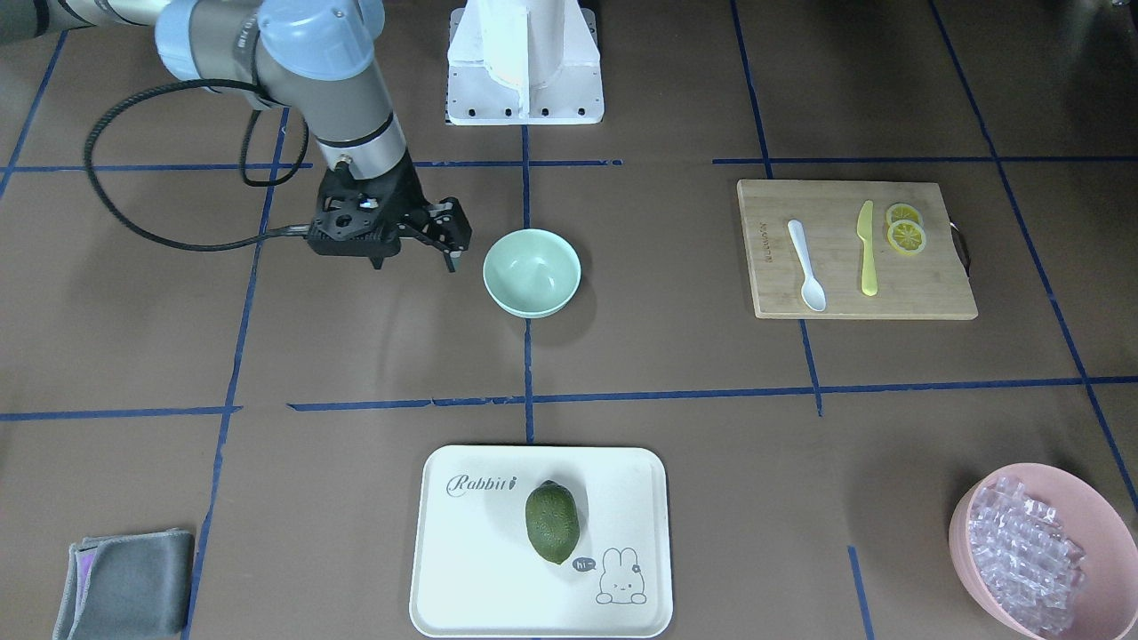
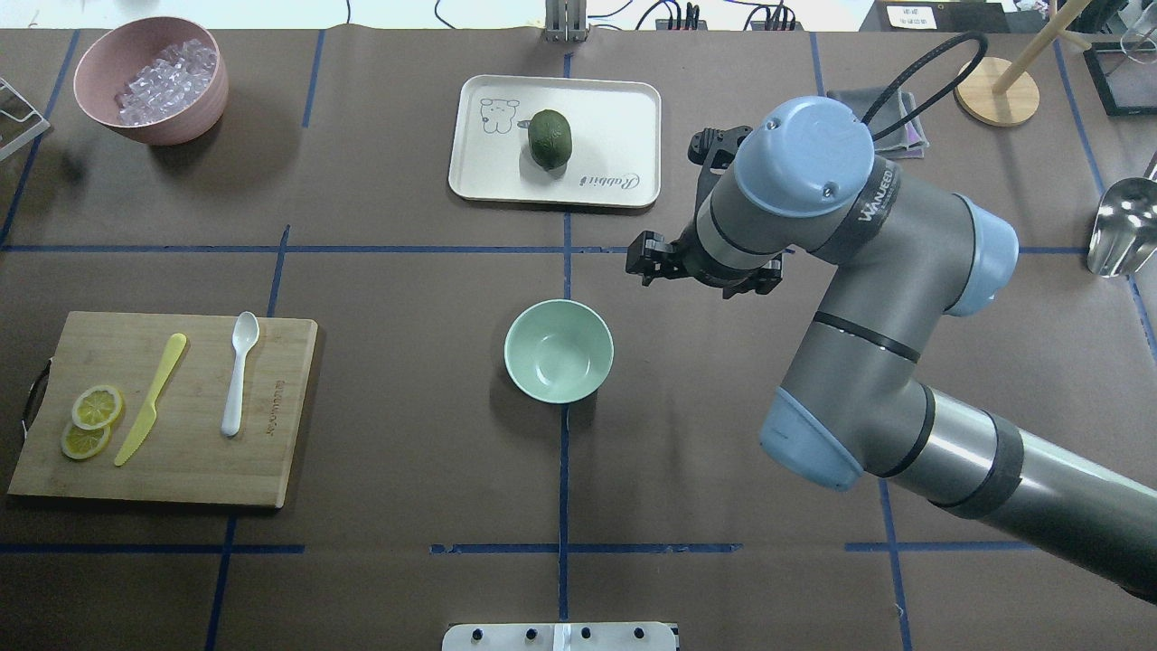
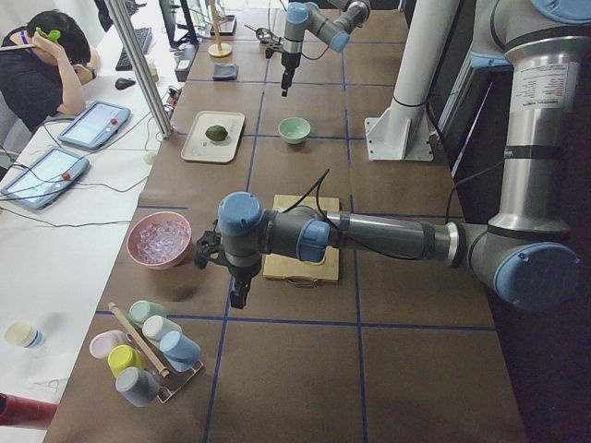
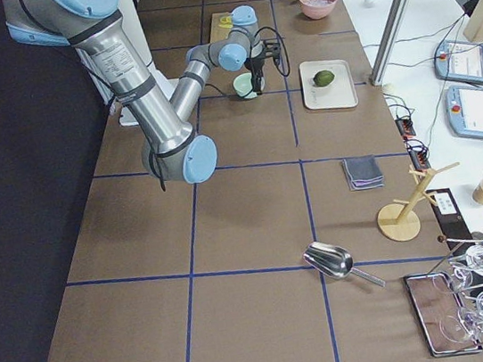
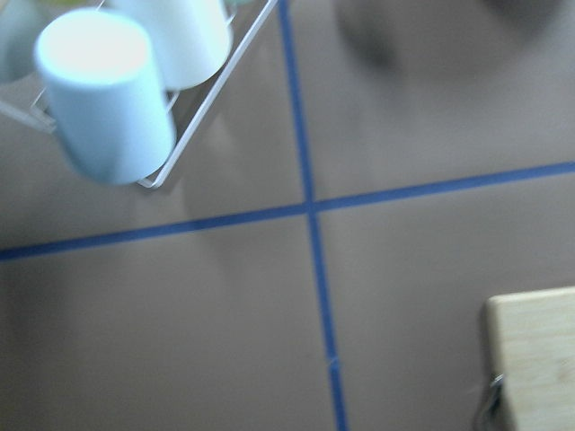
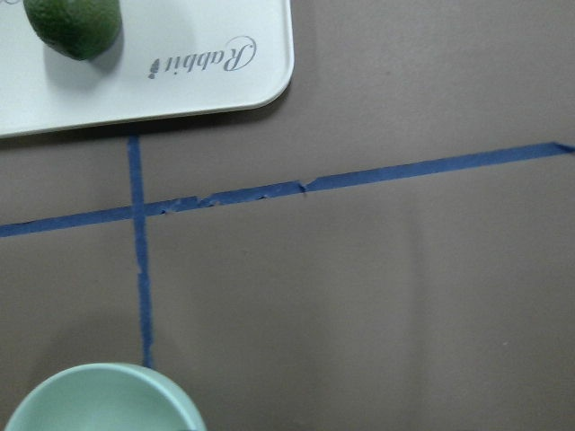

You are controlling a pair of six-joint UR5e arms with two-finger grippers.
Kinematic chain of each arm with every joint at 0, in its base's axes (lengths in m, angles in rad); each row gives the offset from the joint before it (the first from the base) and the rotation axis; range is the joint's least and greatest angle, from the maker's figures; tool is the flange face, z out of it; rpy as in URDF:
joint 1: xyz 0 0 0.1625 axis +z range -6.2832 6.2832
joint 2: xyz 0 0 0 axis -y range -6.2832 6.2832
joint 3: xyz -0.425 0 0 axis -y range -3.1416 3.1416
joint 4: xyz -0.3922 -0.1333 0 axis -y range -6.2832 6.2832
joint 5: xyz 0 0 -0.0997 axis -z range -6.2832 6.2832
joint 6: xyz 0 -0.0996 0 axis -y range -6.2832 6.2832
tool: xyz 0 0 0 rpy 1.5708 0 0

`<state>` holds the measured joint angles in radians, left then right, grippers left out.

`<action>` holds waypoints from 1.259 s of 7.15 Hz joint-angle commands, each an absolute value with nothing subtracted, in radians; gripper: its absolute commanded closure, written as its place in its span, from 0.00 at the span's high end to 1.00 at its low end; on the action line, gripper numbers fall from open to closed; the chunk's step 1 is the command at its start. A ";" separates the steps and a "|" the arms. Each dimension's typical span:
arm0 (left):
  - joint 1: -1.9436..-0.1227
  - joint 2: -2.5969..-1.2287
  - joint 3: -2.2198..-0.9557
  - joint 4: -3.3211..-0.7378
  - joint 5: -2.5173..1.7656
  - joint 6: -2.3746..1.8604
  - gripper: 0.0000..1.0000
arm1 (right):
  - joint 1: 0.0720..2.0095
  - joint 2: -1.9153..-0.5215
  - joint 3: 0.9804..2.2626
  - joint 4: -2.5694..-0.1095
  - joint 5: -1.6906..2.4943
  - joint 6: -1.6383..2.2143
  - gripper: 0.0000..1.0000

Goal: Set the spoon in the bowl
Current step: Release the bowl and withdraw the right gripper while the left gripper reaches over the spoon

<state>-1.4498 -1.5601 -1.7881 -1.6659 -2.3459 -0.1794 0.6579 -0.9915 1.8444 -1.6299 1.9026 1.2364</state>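
Note:
The white spoon lies on a wooden cutting board, beside a yellow knife; it also shows in the overhead view. The mint-green bowl stands empty at the table's middle. My right gripper hangs open and empty just beside the bowl, on the robot's right of it. My left gripper shows only in the exterior left view, past the board's end near the pink bowl; I cannot tell whether it is open or shut.
Lemon slices lie on the board. A white tray holds a green fruit. A pink bowl of clear pieces and a grey cloth are at the far corners. A cup rack is near the left wrist.

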 commanded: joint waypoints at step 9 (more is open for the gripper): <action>-0.634 -1.568 -1.864 -2.089 -1.793 -1.207 0.98 | 1.034 -1.266 1.931 -1.695 2.146 0.603 1.00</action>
<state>-0.6537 -1.5641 -1.9130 -2.0283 -1.8083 -1.1930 1.0260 -1.2578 1.9300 -1.6950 2.1458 0.6191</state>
